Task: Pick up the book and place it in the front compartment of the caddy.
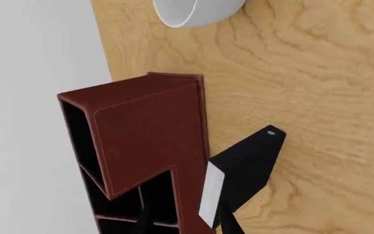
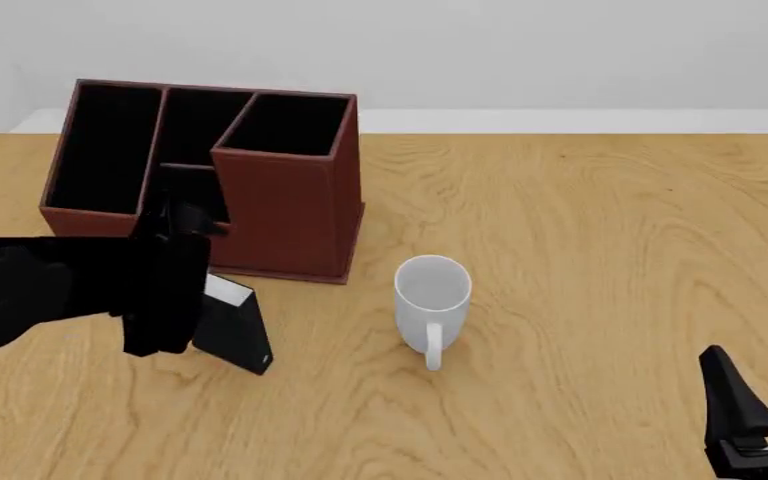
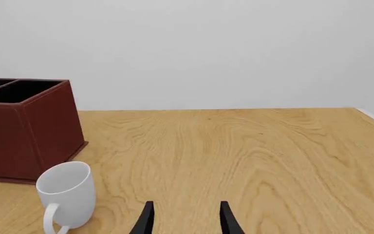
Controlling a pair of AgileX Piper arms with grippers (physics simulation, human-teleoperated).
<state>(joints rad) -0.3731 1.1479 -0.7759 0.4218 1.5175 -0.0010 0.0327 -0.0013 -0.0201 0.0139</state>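
Pincer, left (image 2: 177,300): we find it low over the desk (image 2: 571,240), just in front of the caddy (image 2: 291,215), hard against the book (image 2: 233,330). In the left wrist view its dark fingers show only at the frame's edge beside the white page edge, so we cannot tell whether it is clamped on the book or merely alongside it.

Pincer, right (image 3: 185,219): fingers apart, holding nothing, parked near the desk's front right, well apart from the work.

Book: black, page edges white, standing tilted just in front of the caddy and left of the mug (image 2: 432,300). We cannot tell whether it rests on the desk or is just clear of it.

Caddy: red-brown, black inside, at the far left of the desk. Front compartment (image 2: 191,190): the low cell, largely hidden behind the left arm in the front view.

Step in hand, as we judge it: the grasp or first lift of the book; placing not yet done.

Next move calls for: a firm hold, a lift high enough to clear the low wall, a short carry rearward, and the book turned to fit the small cell.
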